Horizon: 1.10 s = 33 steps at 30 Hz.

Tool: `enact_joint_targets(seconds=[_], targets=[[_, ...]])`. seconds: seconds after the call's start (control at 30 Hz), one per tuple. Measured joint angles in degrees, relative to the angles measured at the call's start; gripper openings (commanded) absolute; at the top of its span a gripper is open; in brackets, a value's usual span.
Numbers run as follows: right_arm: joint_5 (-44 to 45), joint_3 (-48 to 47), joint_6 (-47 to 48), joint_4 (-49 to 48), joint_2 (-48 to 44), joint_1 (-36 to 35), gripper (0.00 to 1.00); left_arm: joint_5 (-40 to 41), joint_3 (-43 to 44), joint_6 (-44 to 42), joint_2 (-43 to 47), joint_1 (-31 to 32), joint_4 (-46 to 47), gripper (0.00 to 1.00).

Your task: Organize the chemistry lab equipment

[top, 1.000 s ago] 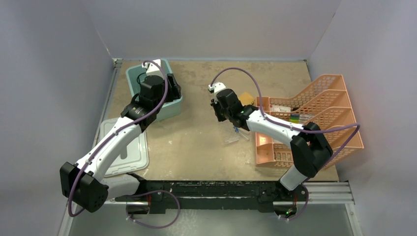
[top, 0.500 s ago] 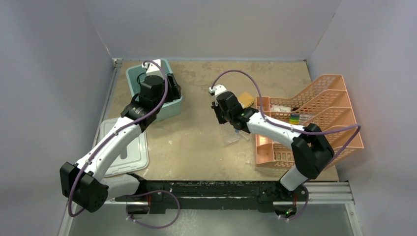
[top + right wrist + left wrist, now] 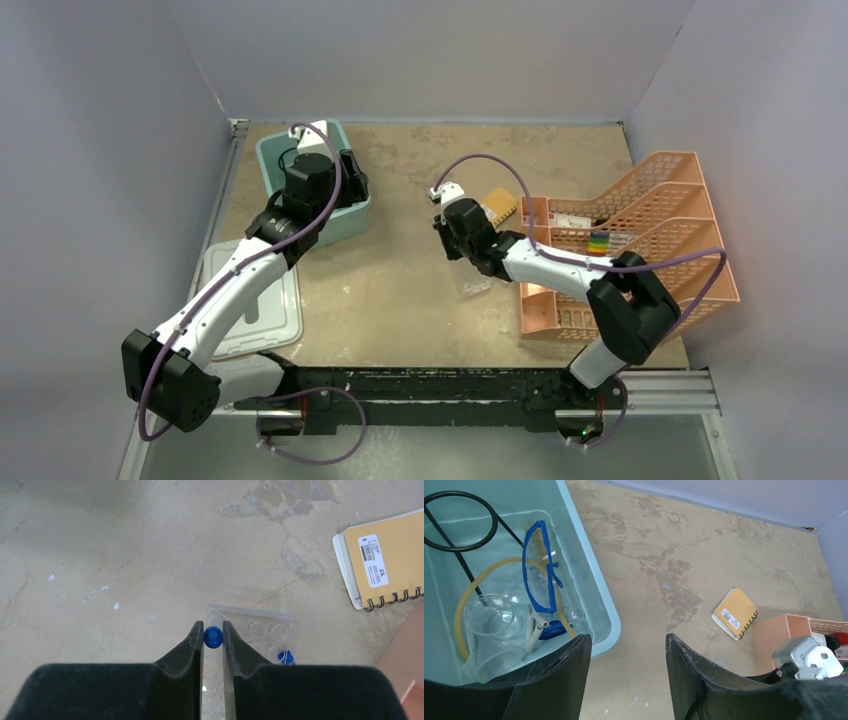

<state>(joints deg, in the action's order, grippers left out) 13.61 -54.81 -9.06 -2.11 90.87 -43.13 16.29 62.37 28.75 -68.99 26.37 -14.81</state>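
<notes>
- Jaws of the right gripper (image 3: 213, 630): closed on a blue-capped tube (image 3: 213, 636), pinched at the cap and held directly above the clear rack (image 3: 260, 630). Whether the tube touches the rack cannot be told.
- Clear rack: lies on the tabletop (image 3: 400, 290), right of centre and near the orange mesh tray (image 3: 640, 180). A second blue cap (image 3: 285, 657) shows beside it.
- Left gripper (image 3: 626, 640): jaws wide apart, holding nothing, poised over the right wall of the teal tub (image 3: 599, 600).
- Teal tub: stands at the far-left corner of the tabletop. It contains the black wire ring tripod (image 3: 494, 527), blue-framed clear goggles (image 3: 541, 575), amber tubing (image 3: 460, 600) and small beaker (image 3: 489, 617).
- Orange mesh tray: stands along the right edge.
- Yellow spiral notebook (image 3: 385, 565): lies flat between the rack and the far edge, just beside the tray.
- White lid (image 3: 255, 300): lies at the left edge, toward the near-left corner.
</notes>
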Motion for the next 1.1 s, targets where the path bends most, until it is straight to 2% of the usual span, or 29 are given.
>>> enact_joint_targets(seconds=[0.57,0.8,0.9,1.03,1.1], targets=[[5.4,6.9,-1.0,-18.1,1.0,-0.8,0.09,0.5,0.0,0.0,0.0,0.0,-0.3,0.55],[7.4,7.5,-0.4,-22.3,2.4,-1.1,0.13,0.8,0.0,0.0,0.0,0.0,-0.3,0.55],[7.5,8.2,0.2,-23.7,2.4,-1.2,0.21,1.0,0.0,0.0,0.0,0.0,-0.3,0.55],[6.8,9.0,0.2,-24.4,2.3,-1.2,0.47,1.1,0.0,0.0,0.0,0.0,-0.3,0.55],[5.7,9.0,-0.7,-22.7,2.2,-1.2,0.54,1.1,0.0,0.0,0.0,0.0,-0.3,0.56]])
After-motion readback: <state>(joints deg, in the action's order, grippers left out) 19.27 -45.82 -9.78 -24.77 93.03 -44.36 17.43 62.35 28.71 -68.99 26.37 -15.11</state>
